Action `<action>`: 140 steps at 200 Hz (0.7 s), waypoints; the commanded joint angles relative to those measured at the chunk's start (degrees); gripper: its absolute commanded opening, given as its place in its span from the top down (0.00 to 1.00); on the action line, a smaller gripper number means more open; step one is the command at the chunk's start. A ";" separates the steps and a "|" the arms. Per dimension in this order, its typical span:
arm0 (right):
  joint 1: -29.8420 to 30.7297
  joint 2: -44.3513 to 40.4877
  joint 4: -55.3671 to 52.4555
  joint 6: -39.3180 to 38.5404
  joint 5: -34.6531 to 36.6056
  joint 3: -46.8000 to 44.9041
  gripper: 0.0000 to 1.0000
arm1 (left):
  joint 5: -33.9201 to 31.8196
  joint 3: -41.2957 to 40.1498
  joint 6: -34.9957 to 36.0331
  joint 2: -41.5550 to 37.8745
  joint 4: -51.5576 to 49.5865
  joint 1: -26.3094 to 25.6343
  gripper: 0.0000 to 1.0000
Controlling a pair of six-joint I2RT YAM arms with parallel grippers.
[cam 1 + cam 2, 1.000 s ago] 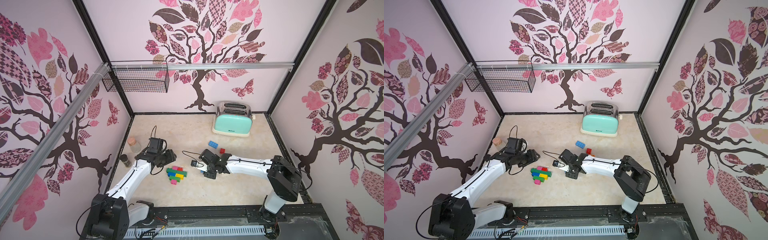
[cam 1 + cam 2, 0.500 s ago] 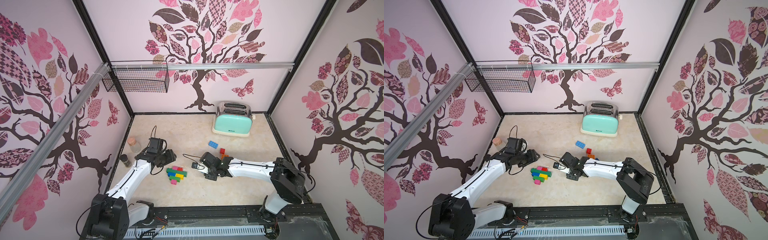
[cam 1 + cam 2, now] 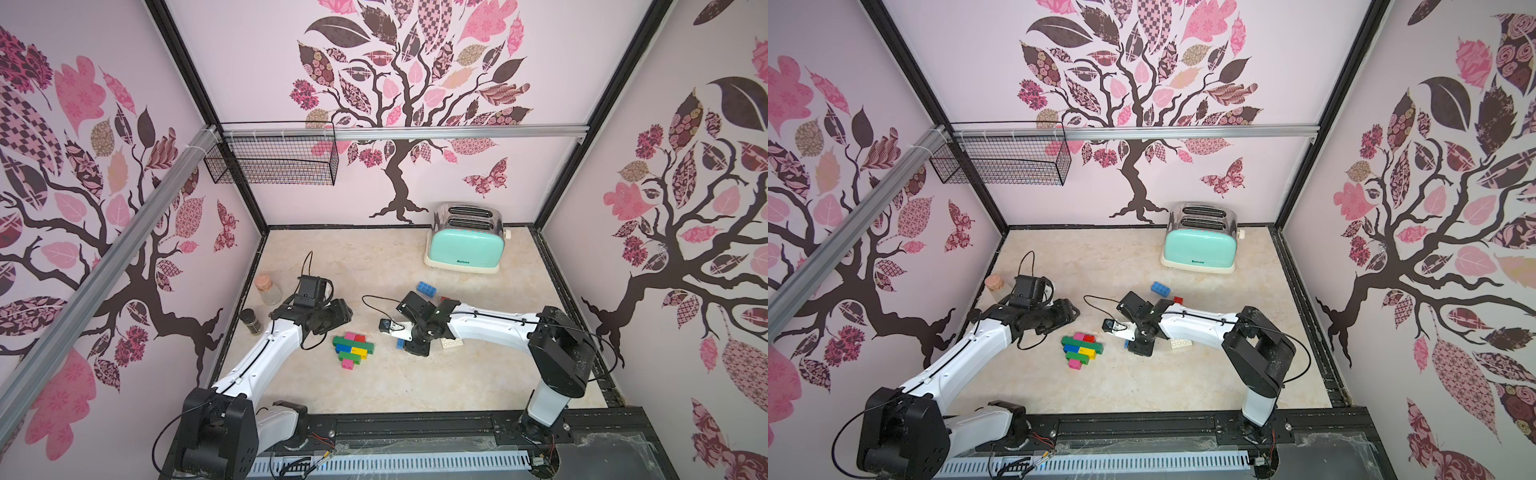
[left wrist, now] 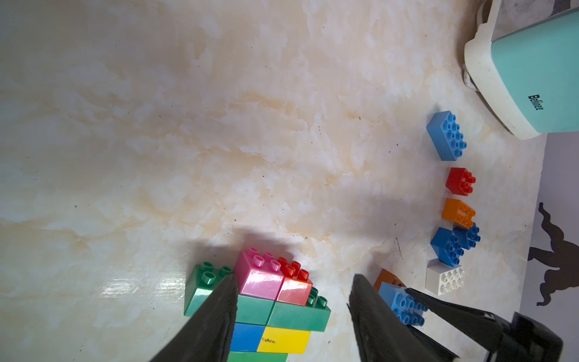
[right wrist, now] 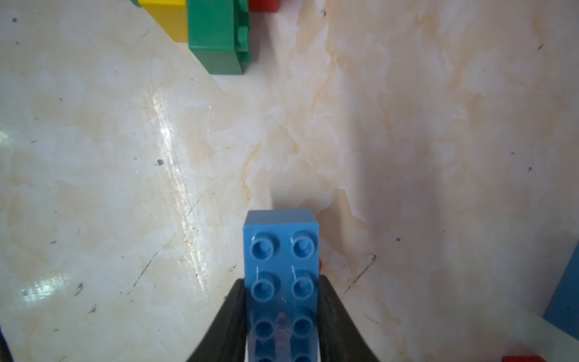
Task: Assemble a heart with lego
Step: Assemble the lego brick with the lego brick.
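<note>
The part-built lego heart [image 3: 353, 350] [image 3: 1081, 350] lies flat mid-floor, with green, blue, yellow, pink and red bricks. My right gripper [image 5: 282, 282] is shut on a blue two-by-four brick [image 5: 281, 266], held low just right of the heart; the same blue brick [image 4: 402, 304] shows in the left wrist view. In both top views this gripper [image 3: 401, 343] [image 3: 1126, 344] sits a short gap from the heart. My left gripper [image 4: 294, 279] [image 3: 334, 316] hovers open at the heart's back-left, with nothing between its fingers.
Loose bricks lie right of the heart: white [image 3: 451, 343], blue [image 3: 427, 288], red [image 3: 444, 298], plus orange [image 4: 459, 212] and more blue [image 4: 448, 246]. A mint toaster [image 3: 463, 245] stands at the back right. Two small jars [image 3: 268, 288] [image 3: 250, 321] stand by the left wall.
My right gripper has shifted a little left toward the heart, carrying the blue brick. The left arm has not moved.
</note>
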 commanded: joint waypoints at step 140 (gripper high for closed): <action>0.31 -4.05 -5.86 16.46 6.86 1.14 0.72 | -0.05 -1.36 0.19 -1.52 0.73 0.29 0.39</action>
